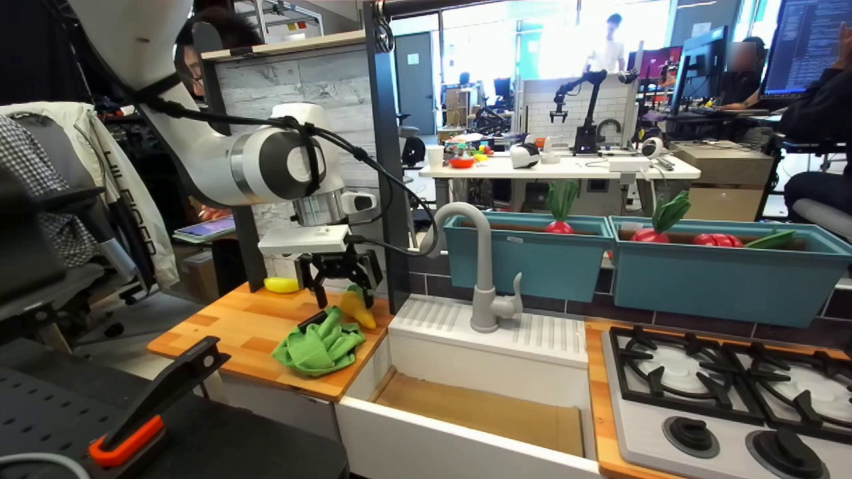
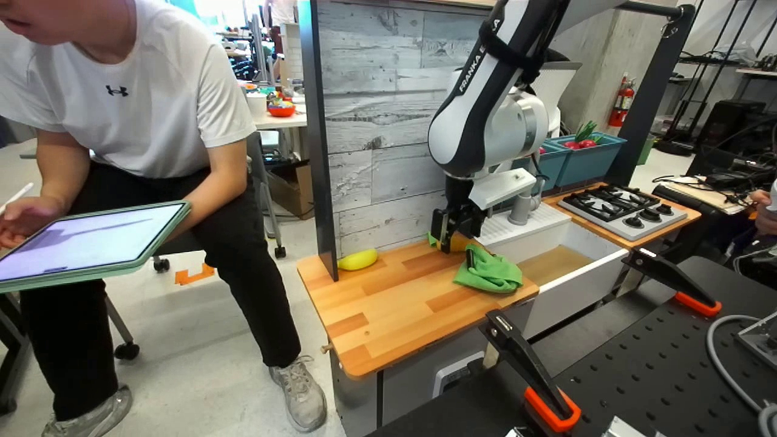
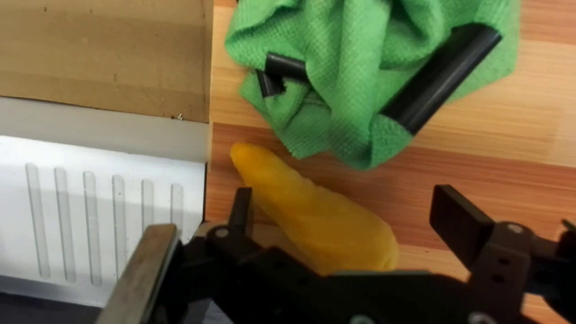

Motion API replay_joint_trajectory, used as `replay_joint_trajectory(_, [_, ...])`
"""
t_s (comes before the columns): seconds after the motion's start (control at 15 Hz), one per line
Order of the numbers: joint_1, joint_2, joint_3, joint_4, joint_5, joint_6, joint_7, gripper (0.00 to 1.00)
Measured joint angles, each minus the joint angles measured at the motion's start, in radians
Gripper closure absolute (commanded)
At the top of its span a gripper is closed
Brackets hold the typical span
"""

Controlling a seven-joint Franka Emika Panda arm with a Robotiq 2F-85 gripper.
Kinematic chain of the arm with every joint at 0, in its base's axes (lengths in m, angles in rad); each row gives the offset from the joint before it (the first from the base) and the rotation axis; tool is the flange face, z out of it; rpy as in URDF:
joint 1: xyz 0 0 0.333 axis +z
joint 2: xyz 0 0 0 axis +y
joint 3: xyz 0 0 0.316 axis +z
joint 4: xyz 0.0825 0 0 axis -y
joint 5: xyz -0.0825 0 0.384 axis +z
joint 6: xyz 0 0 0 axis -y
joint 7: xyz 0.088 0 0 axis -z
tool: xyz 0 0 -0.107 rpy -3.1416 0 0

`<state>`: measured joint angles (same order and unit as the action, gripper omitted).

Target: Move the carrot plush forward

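Near edge of wooden countertop [image 3: 522,128], tapered yellow-orange carrot plush [image 3: 317,213] is lying just clear of crumpled green cloth [image 3: 348,81]; black two-finger gripper [image 3: 344,202] hovering wide overhead.

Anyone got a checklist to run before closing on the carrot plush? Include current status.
1. Gripper open: ok, fingers stand apart.
2. Carrot plush between fingers: ok, its body shows between them in the wrist view.
3. Carrot plush square to the fingers: not ok, it lies diagonally and may twist when gripped.
4. Fingertips low enough to grasp: cannot tell from these angles.
5. Green cloth out of the grasp: ok, it lies beside the carrot plush, not between the fingertips.
6. Yellow banana clear of the gripper: ok, it lies well apart on the counter.
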<state>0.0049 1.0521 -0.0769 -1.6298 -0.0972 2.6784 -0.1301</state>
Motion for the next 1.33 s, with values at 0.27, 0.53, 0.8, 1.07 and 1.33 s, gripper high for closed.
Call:
replay_joint_trajectory(0.27, [0.049,0.011,-0.047,-0.003,-0.015,0.052,0.065,0.25])
replay_joint_trajectory(0.53, [0.071,0.025,-0.065,0.0,-0.017,0.058,0.088,0.51])
replay_joint_trajectory(0.8, [0.073,0.028,-0.072,0.0,-0.017,0.058,0.092,0.81])
replay_joint_trajectory(1.07, [0.073,0.028,-0.082,0.001,-0.017,0.058,0.093,1.0])
replay_joint_trajectory(1.33, [0.072,0.026,-0.083,0.002,-0.017,0.058,0.097,0.99])
